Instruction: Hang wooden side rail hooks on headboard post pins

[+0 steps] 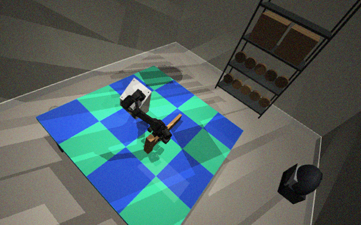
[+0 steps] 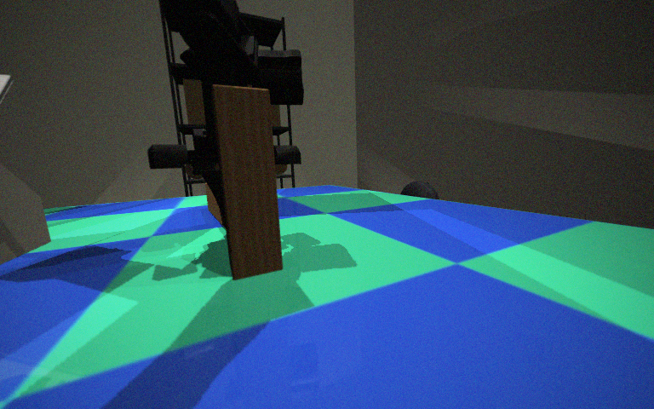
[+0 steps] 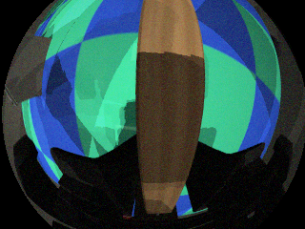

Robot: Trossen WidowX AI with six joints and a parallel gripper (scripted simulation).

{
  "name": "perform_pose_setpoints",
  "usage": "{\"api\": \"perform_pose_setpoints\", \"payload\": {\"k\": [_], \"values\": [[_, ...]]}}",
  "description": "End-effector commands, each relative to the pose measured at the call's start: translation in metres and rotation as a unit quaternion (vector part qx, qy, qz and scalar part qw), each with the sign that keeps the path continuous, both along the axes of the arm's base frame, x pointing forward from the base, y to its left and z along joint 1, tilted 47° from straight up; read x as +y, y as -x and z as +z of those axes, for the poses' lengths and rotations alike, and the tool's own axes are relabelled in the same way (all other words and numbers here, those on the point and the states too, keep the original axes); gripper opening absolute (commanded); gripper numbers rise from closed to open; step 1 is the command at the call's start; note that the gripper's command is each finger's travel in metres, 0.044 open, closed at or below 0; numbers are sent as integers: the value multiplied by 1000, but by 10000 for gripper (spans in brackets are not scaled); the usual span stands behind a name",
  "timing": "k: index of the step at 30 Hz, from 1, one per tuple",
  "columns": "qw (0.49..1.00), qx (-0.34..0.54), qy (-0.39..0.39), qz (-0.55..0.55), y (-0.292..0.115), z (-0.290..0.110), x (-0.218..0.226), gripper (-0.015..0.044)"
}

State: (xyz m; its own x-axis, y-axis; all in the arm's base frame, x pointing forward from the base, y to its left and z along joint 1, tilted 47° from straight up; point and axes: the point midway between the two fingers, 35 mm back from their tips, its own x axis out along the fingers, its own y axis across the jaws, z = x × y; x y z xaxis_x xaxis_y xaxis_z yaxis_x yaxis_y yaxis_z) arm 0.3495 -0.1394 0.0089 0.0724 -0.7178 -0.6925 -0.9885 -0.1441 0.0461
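Note:
The wooden side rail [image 1: 175, 120] [image 3: 168, 90] lies slanted over the checkered table top [image 1: 150, 208] [image 2: 433, 337]. Its far end points toward the back right. My gripper [image 1: 160, 134] [image 3: 159, 135] is shut on the rail near its lower end. The headboard post [image 1: 149, 144] [image 2: 248, 192] stands upright as a dark wooden block right at that end, just in front of the gripper. In the exterior view the post hides the gripper's fingers and most of the rail. The steel hooks, the slot and the pins are hidden in every view.
The arm's white base box [image 1: 130, 90] stands at the table's back left. A black shelf rack [image 1: 263, 81] with boxes and round logs stands behind the table. A dark round object on a black block [image 1: 300, 183] sits on the floor to the right.

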Motion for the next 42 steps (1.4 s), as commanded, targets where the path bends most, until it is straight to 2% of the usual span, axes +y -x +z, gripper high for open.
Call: {"api": "perform_pose_setpoints", "payload": {"k": [1, 42], "values": [[1000, -4, 6, -1, -1, 2, -2, 0], [1000, -3, 6, -1, -2, -2, -7, 0]]}}
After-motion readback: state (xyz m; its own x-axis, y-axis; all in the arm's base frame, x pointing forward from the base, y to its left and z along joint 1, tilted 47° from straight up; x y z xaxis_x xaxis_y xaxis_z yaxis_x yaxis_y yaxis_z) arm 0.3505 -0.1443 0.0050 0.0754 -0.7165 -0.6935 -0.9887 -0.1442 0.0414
